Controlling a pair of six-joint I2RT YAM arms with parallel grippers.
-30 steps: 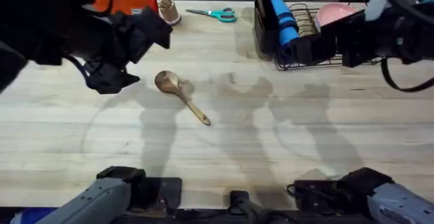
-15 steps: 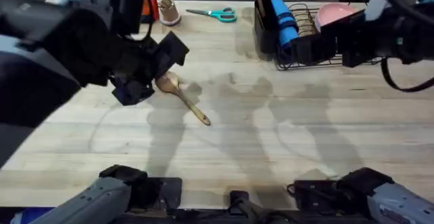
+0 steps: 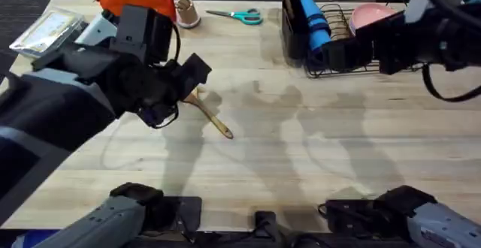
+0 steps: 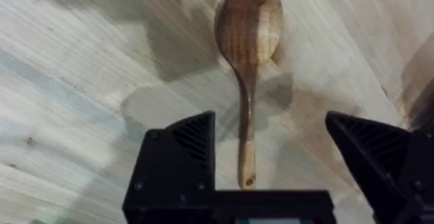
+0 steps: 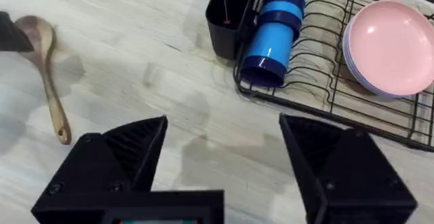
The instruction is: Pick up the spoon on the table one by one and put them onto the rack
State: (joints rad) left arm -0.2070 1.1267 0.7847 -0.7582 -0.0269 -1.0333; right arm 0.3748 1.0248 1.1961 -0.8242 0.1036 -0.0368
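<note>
The table (image 3: 316, 158) is the widest thing here, pale planks with most of its near half bare. The left arm reaches from the near left corner toward the middle, its bulk dark over the left side, presumably so the wrist can come down on the one spoon lying loose. The rack (image 3: 342, 66) stands at the far right edge, black wire, holding a pink plate (image 5: 390, 47) and a blue cup (image 5: 271, 30) lying on its side, with the tall utensil holder (image 5: 227, 24) at the end nearest the tabletop's middle; that holder looks the likely place for a spoon, since it takes slim things upright. The right gripper (image 5: 224, 176) hangs just in front of the rack, jaws spread wide and holding nothing, seemingly waiting out of the way. The left gripper (image 4: 271, 166) hovers over the spoon, its two fingers parted and empty, one to either side of the handle's end, a stance that suits closing across the slim handle instead of the broad bowl. The spoon (image 4: 247, 61) lies flat on the tabletop left of centre, bowl toward the far left, handle toward the near edge, not yet lifted
</note>
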